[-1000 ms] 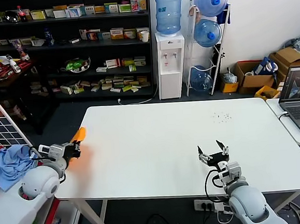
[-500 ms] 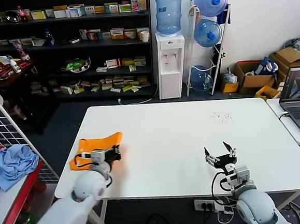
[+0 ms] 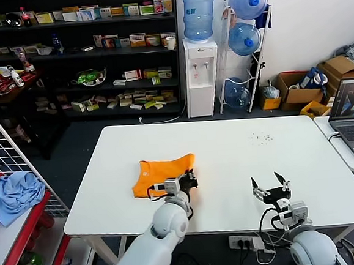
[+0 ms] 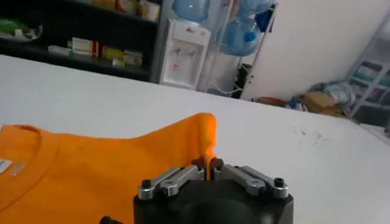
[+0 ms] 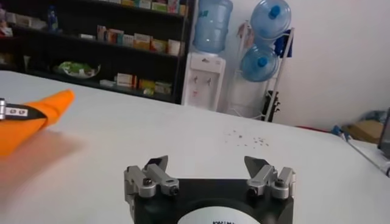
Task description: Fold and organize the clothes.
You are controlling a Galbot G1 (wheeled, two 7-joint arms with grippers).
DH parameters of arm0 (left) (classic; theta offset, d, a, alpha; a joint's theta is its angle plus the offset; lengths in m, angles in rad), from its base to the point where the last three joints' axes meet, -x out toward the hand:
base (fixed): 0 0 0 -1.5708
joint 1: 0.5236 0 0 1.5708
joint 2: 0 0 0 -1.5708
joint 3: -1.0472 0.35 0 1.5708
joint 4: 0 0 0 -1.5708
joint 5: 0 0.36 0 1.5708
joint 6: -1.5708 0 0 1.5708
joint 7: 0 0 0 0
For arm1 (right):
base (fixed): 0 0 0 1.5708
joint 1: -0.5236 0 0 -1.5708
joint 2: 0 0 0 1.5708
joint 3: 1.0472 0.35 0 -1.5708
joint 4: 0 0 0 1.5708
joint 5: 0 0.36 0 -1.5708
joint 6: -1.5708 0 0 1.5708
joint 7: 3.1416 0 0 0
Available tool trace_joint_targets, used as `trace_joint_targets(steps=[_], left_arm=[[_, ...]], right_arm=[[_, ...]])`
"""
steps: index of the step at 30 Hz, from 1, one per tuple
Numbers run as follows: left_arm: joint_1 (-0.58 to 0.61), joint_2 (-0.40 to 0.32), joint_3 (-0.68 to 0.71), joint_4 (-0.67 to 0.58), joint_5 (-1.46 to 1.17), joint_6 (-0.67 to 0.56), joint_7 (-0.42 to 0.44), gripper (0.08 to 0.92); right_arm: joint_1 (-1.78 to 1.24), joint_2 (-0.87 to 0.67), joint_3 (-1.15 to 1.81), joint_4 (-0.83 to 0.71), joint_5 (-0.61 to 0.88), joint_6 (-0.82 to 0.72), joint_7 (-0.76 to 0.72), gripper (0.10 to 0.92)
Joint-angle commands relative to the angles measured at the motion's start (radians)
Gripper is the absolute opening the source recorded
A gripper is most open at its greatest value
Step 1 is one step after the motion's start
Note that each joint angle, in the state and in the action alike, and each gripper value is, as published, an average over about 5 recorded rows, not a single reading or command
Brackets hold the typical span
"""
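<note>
On the white table (image 3: 228, 165), the left gripper (image 4: 209, 167) pinches the orange T-shirt (image 3: 159, 172) (collar visible), while the right gripper (image 3: 272, 186) hovers spread.

Both arms were smooth pale-grey shells. The left end effector (image 4: 209, 165) had a black housing with silver linkage bars fixed by dark screws. The right end effector (image 5: 207, 165) matched it, with black cables looping beside its wrist.
</note>
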Motion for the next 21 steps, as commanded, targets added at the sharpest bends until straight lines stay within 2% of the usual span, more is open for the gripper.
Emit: trace_joint_targets(steps=[1, 4, 6, 12, 17, 21], left_arm=[[0.000, -0.201, 0.005, 0.116, 0.059, -0.305, 0.083, 0.188], [0.020, -0.179, 0.007, 0.076, 0.060, -0.347, 0.115, 0.272], [0.043, -0.138, 0.016, 0.032, 0.083, -0.363, 0.133, 0.333], [0.137, 0.036, -0.041, -0.073, 0.244, -0.412, 0.196, 0.506], [0.238, 0.212, -0.157, -0.091, 0.442, -0.512, 0.250, 0.653], [0.295, 0.282, -0.264, -0.062, 0.563, -0.582, 0.265, 0.763]], right_arm=[[-0.016, 0.003, 0.027, 0.010, 0.008, -0.001, -0.002, 0.823], [-0.007, 0.013, 0.031, 0.024, 0.024, -0.029, -0.007, 0.823], [-0.004, 0.022, 0.040, 0.036, 0.035, -0.048, -0.018, 0.823], [-0.002, 0.072, 0.110, 0.053, 0.017, -0.043, -0.081, 0.823], [-0.003, 0.131, 0.190, 0.038, -0.046, -0.007, -0.166, 0.823], [0.010, 0.180, 0.228, 0.017, -0.092, 0.024, -0.238, 0.823]])
